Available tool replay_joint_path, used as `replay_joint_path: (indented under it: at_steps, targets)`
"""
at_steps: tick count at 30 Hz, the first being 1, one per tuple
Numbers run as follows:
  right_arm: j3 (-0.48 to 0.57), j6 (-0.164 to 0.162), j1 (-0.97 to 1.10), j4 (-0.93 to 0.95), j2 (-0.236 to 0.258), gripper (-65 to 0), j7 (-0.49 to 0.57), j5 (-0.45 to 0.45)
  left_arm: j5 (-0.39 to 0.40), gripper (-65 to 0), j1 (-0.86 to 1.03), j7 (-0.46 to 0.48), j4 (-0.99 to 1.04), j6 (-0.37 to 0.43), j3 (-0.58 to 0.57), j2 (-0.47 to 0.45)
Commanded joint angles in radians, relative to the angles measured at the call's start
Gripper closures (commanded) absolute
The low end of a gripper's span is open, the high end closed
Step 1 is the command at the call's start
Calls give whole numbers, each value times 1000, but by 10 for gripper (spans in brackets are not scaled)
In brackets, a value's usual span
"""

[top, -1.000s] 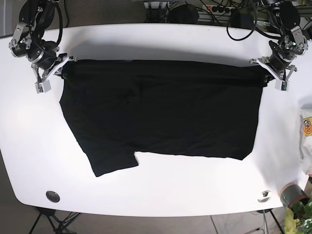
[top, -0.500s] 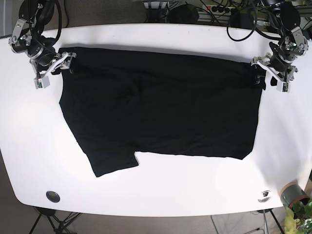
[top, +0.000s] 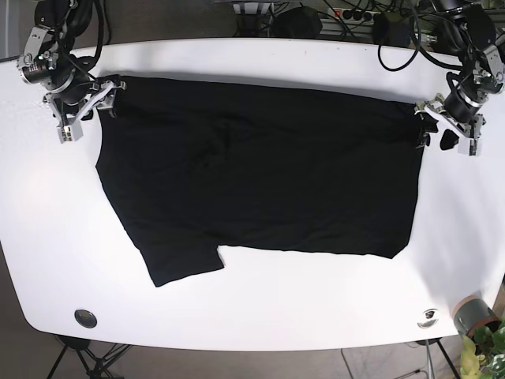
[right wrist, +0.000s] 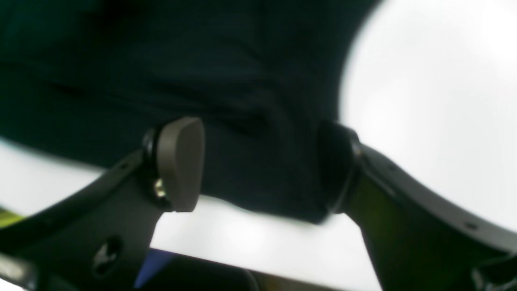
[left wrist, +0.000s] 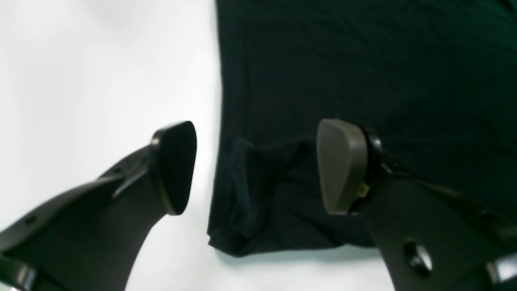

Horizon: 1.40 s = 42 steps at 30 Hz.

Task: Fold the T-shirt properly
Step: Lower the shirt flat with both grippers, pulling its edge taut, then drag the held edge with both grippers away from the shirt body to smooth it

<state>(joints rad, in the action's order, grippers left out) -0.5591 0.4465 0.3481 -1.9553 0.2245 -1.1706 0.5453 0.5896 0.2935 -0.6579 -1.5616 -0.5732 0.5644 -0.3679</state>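
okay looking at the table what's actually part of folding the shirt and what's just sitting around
Part of the job: black T-shirt; left gripper; right gripper, both open at its far corners.

Just lying about: grey can, plant, cables.

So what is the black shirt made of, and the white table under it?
The T-shirt looks like soft knit cloth, maybe cotton: matte black, lying limp with small creases and a rumpled corner in the left wrist view. The table seems a hard, smooth white board, perhaps laminate or painted wood: it shows soft shadows and a faint sheen. I can't tell for sure.
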Motion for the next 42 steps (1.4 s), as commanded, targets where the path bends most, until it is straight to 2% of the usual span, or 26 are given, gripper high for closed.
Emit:
replay_joint_path:
  at_steps: [1,5,10,11,13,17,25,31,35,36,39,42]
  targets:
    - [-3,10,-5,-16,8,-409,37,-81,-35,-426,-6,22,-24,-3,-17,-18]
    - [-3,10,1,20,-6,-409,103,-130,-86,-426,-4,49,-24,-3,-34,-18]
    - [-6,11,-2,121,-4,-409,125,-129,-128,-429,36,175,-23,-3,-93,-18]
    - [-6,15,-2,132,-4,-409,129,-123,-132,-429,43,192,-23,-3,-99,-18]
    - [-3,42,-2,153,-4,-409,154,-118,-133,-431,57,226,-23,-3,-108,-18]
    - [-3,67,-4,190,-12,-409,177,-138,-133,-431,59,240,-21,-3,-116,-18]
    - [-2,68,-5,268,-12,-403,180,-129,-133,-429,52,247,85,-3,-113,-18]
    - [-2,68,-2,271,-15,-401,212,-129,-133,-428,56,292,126,-3,-116,-18]
    - [-2,68,-2,271,-33,-395,212,-129,-133,-428,52,290,163,-3,-116,-19]
    - [-2,68,-2,271,-35,-385,212,-129,-133,-426,52,290,171,-3,-116,-19]
    - [-2,68,-4,271,-37,-287,214,-133,-133,-392,52,290,195,-3,-116,-19]
    - [-2,68,-4,271,-40,-125,214,-135,-133,-251,52,290,208,-3,-116,-19]
